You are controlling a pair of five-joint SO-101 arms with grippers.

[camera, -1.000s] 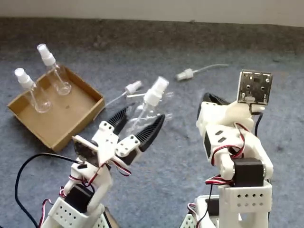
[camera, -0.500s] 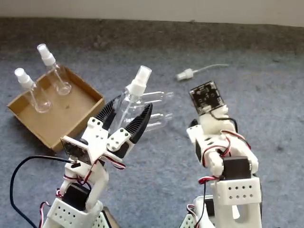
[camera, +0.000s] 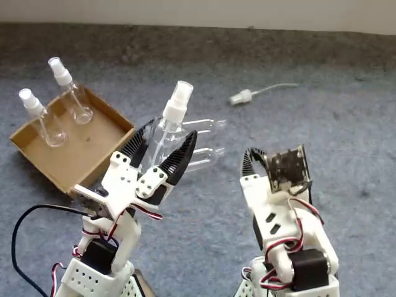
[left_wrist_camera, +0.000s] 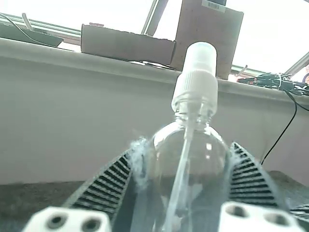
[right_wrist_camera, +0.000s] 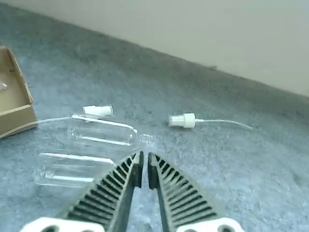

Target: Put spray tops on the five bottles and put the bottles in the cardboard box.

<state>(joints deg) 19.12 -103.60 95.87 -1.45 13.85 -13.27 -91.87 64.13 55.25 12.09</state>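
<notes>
Your left gripper (camera: 168, 137) is clamping a clear plastic bottle (camera: 159, 139) with a white spray top (camera: 176, 102) on its neck, the 2 black ribbed fingers (camera: 141, 141) pressing on either side of the body. It is holding the bottle off the grey carpet (camera: 346, 124), tilted with the top pointing up and away from the arm, just beside the near corner of the shallow brown cardboard box (camera: 105, 162). In the left wrist view you are seeing the same bottle (left_wrist_camera: 189, 159) sitting between the fingers (left_wrist_camera: 104, 188), its spray top (left_wrist_camera: 195, 77) upright and its thin dip tube running down inside.

Your right gripper (right_wrist_camera: 145, 159) is hovering over the carpet with its fingers drawn together to a narrow slit and nothing between them. In the high view it (camera: 249, 159) is sitting to the right of the held bottle.

2 empty clear bottles are lying on their sides on the carpet, 1 (right_wrist_camera: 104, 130) beyond the other (right_wrist_camera: 72, 169), close together and roughly parallel. 1 loose white spray top with a long tube (right_wrist_camera: 182, 121) is lying farther out, well apart from them, and another loose spray top (right_wrist_camera: 98, 111) is lying just beside the farther bottle.

Inside the box, 2 capped bottles are standing upright near its far side, 1 (camera: 46, 120) beside the other (camera: 74, 93).
</notes>
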